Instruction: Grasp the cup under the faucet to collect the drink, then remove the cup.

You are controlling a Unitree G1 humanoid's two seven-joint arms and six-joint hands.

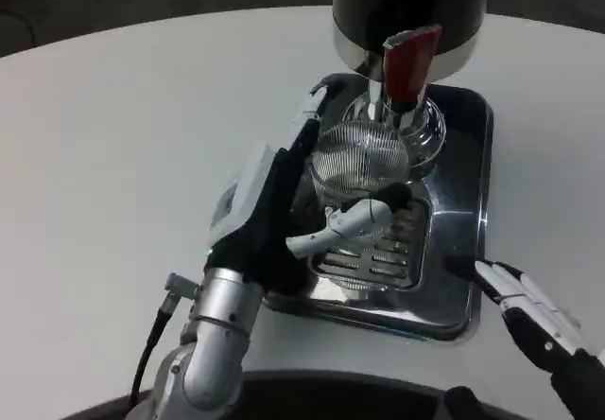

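Note:
A clear ribbed glass cup (360, 161) stands on the metal drip tray (460, 250) right under the faucet with its red tap handle (408, 63). My left hand (312, 202) reaches around the cup from the left, with only the thumb across its front and the white fingers stretched out along its left side. My right hand (529, 311) lies at the tray's front right corner with its fingers stretched out, holding nothing. Any liquid in the cup is too hard to make out.
The black and chrome drink dispenser (406, 8) rises at the back over the tray. The slotted grate (373, 254) lies in front of the cup. White table (113, 155) spreads wide to the left.

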